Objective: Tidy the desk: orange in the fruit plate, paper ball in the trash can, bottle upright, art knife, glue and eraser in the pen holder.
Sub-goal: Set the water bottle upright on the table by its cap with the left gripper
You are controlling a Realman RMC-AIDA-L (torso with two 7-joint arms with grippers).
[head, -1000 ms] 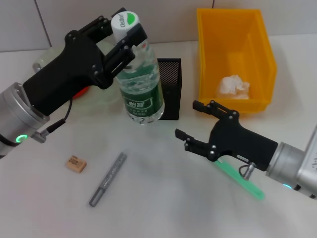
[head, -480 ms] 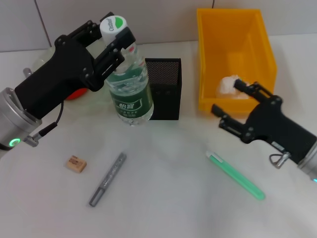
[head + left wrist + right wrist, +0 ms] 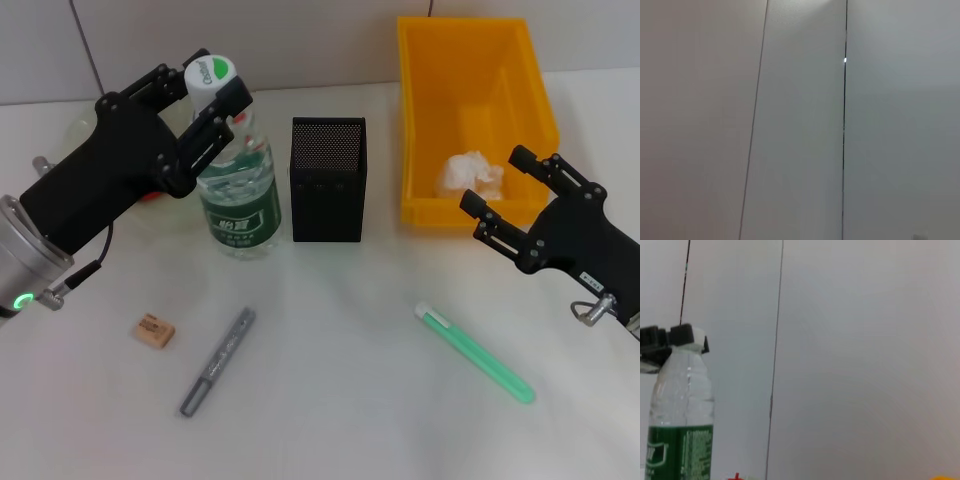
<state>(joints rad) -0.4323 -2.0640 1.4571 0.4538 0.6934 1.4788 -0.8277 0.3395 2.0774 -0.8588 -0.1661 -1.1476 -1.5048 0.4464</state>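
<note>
Left wrist view showed only wall; head view showed the left gripper (image 3: 205, 105) clamped on the neck of the upright bottle (image 3: 236, 190) near the desk's (image 3: 350, 400) back-left. Right gripper (image 3: 518, 198) spread wide, empty, at the right edge by the trash can (image 3: 470, 120).

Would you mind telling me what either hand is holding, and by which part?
The left hand grips the bottle by its neck; the right hand is open and holds nothing.

Orange (image 3: 150, 194) and fruit plate (image 3: 78, 128) mostly hiding behind the left gripper (image 3: 205, 105), bottle (image 3: 679, 415) base in full view
</note>
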